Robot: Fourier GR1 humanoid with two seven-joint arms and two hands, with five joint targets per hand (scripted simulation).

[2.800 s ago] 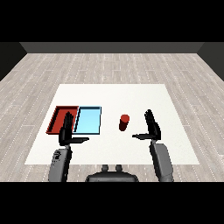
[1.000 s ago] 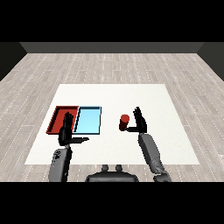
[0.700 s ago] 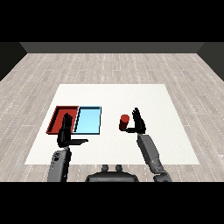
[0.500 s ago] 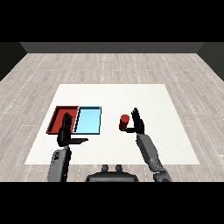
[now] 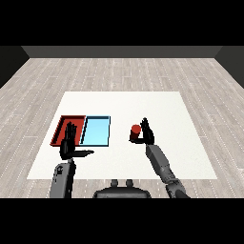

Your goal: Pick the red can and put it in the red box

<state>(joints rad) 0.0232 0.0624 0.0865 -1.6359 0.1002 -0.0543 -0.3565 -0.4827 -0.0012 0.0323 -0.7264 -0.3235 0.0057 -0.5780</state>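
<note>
Right robot hand [image 5: 146, 134] against small red cylindrical can [image 5: 135, 133] on white tabletop [image 5: 143, 102], right of light blue tray [image 5: 96, 131]; closure: cannot tell. Likely light, rigid, slick; wrap mid-body

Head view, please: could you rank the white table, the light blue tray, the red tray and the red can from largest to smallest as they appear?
1. White table
2. Light blue tray and red tray: alike; left hand hides part of the red
3. Red can
</note>
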